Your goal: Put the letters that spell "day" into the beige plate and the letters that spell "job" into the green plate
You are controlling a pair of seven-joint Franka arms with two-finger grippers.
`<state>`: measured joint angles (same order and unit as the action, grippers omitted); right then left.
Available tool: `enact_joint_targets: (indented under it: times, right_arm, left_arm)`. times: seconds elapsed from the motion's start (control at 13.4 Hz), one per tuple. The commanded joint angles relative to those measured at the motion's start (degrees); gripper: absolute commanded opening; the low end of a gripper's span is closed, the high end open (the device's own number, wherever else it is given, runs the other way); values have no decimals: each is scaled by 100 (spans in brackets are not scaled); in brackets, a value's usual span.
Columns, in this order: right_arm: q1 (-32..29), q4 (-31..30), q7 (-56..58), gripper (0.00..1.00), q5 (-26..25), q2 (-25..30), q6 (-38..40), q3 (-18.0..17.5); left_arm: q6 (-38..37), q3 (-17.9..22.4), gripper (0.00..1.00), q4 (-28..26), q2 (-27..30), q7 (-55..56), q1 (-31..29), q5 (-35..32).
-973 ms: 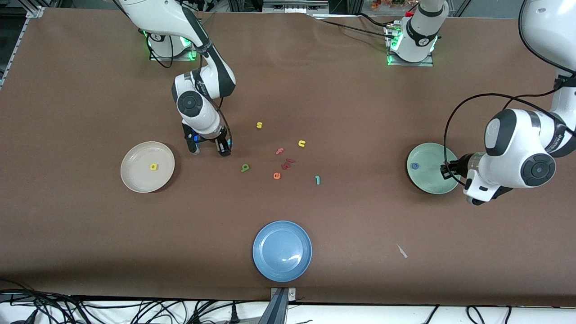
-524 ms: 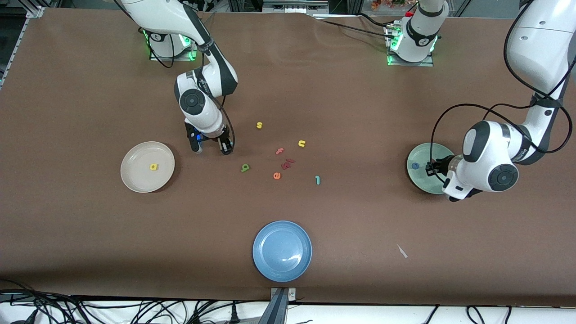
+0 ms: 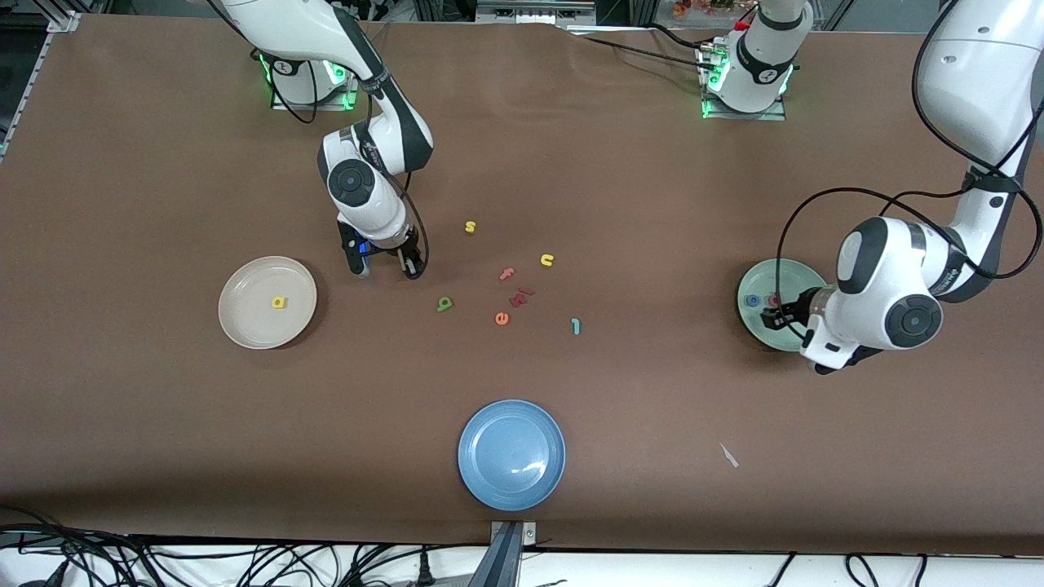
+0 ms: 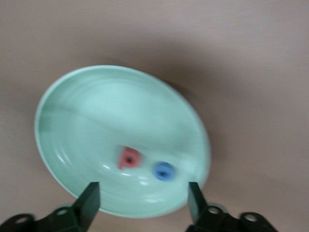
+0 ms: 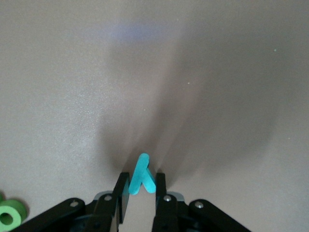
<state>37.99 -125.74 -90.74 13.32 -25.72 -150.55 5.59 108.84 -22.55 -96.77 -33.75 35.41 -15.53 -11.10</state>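
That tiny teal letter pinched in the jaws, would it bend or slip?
The teal letter looks thick and chunky, so probably stiff. The right gripper holds only its lower end, so it might twist. It is tiny, likely very light.

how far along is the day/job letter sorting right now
Done: the yellow letter lies in the beige plate; the blue o and red b lie in the green plate under the open left gripper. In hand: the right gripper is shut on the teal y. Left: the green, teal, orange, red and yellow letters on the table.
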Motion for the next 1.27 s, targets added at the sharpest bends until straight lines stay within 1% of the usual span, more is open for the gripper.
enact_joint_targets:
  times: [0.0, 0.07, 0.22, 0.3, 0.37, 0.45, 0.52, 0.6, 0.75, 0.97, 1.05, 1.2]
  right_arm:
    - [60, -55, -15, 15, 4, -47, -10, -31]
    - [51, -21, 12, 11, -5, -21, 7, -31]
    - [51, 120, 143, 9, -5, 41, 78, -22]
    - [51, 173, 301, 7, -31, 111, 191, -14]
    - [51, 260, 659, 6, -31, 155, 401, 21]
    - [42, 339, 1063, 5, -23, 207, 629, 100]
    - [42, 401, 1406, 4, -31, 260, 806, 205]
    - [42, 489, 1810, 4, -57, 287, 1016, 267]
    - [42, 621, 2776, 4, -66, 322, 1368, 530]
    - [42, 665, 4419, 4, -67, 322, 1668, 1004]
    - [42, 674, 4981, 4, -66, 322, 1791, 1189]
    - [42, 674, 6028, 5, -66, 322, 1958, 1567]
  left_arm:
    - [-240, -363, 100, 341, 141, 841, 321, -33]
    - [-205, -399, 100, 465, 71, 1236, 557, -24]
    - [83, -374, 100, 807, -201, 1835, 1224, -85]
    - [294, -365, 100, 904, -341, 1951, 1532, -129]
    - [505, -347, 100, 949, -464, 1987, 1822, -130]
    - [872, -295, 100, 1114, -631, 1987, 2112, -130]
    - [1163, -233, 100, 1325, -850, 1987, 2298, -112]
    - [1253, -224, 100, 1553, -1044, 1952, 2387, -95]
    - [1263, -224, 100, 1818, -1335, 1865, 2580, -112]
    - [1272, -198, 100, 2292, -1922, 944, 2887, -121]
    - [1263, -76, 100, 2346, -2003, 898, 3028, -121]
    - [1272, 310, 99, 2364, -2004, 845, 3370, -112]
